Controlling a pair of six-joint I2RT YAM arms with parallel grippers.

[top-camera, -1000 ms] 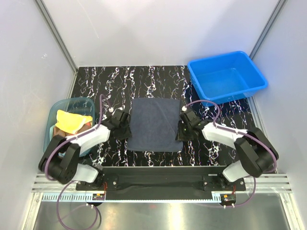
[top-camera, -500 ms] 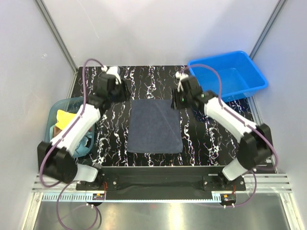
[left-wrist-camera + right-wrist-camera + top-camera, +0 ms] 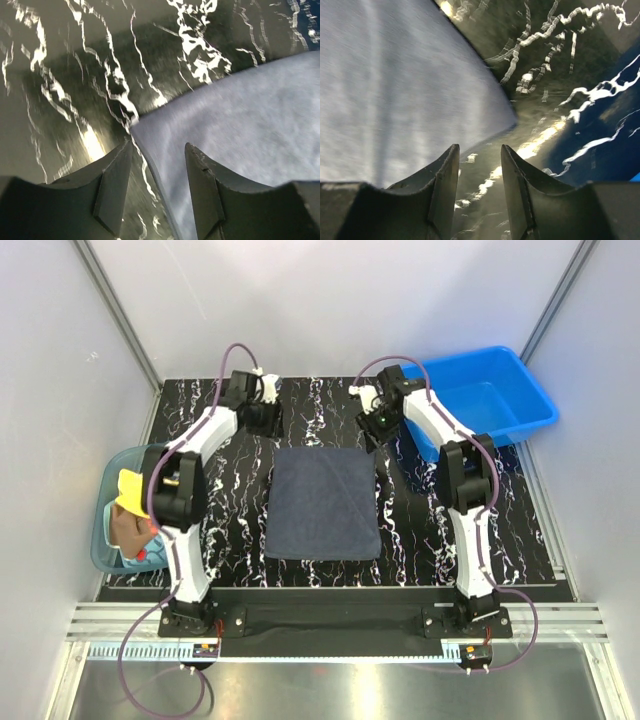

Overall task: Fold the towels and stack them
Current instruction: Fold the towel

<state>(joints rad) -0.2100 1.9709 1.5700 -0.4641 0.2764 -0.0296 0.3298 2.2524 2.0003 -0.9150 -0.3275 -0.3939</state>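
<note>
A dark slate-blue towel [image 3: 322,502] lies flat as a folded rectangle in the middle of the black marbled table [image 3: 230,520]. My left gripper [image 3: 266,422] hovers just beyond its far left corner, jaws open. In the left wrist view the towel [image 3: 250,120] shows its left edge running between the open gripper [image 3: 157,150], nothing pinched. My right gripper [image 3: 377,428] hovers by the far right corner, also open. In the right wrist view the towel [image 3: 395,85] has its corner just ahead of the empty gripper [image 3: 479,149]. A pale yellow towel [image 3: 136,490] lies on other towels in the tub.
A translucent teal tub [image 3: 106,540] sits at the table's left edge. A rigid blue bin [image 3: 478,400] stands at the back right, close behind the right arm. Grey walls enclose the table on three sides.
Both arms swung from the towel's side edges out to its far corners and stretched away from their bases. Both grippers opened wider. The towel stays flat.
</note>
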